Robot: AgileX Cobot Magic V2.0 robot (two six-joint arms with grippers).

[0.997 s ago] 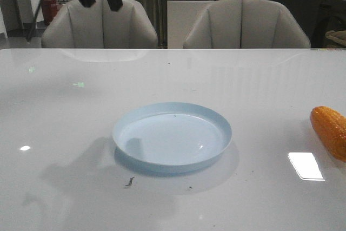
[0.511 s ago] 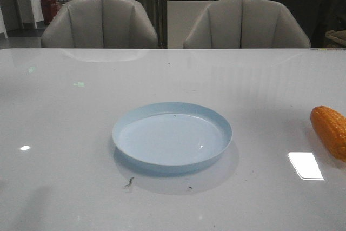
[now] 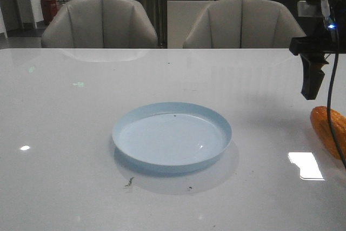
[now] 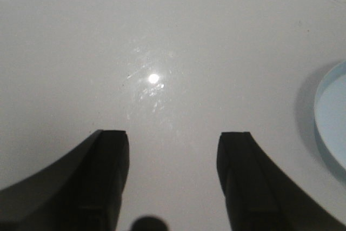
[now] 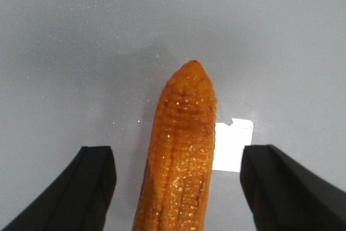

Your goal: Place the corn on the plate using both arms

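The pale blue plate (image 3: pixel 172 136) sits empty in the middle of the white table. Its rim also shows in the left wrist view (image 4: pixel 331 117). The orange-yellow corn (image 3: pixel 328 129) lies on the table at the far right edge, apart from the plate. My right gripper (image 3: pixel 313 93) hangs just above the corn's far end. In the right wrist view it is open (image 5: pixel 178 155), a finger on either side of the corn (image 5: pixel 181 155), neither touching it. My left gripper (image 4: pixel 173 139) is open and empty over bare table left of the plate. It is out of the front view.
Two grey chairs (image 3: pixel 100 22) (image 3: pixel 246 22) stand behind the table's far edge. A bright window reflection (image 3: pixel 305 166) lies on the table beside the corn. Small dark specks (image 3: pixel 130 181) lie in front of the plate.
The left gripper, at the front view's top left 1 s ago, has left that view. The right gripper has come into view at the right, above the corn.
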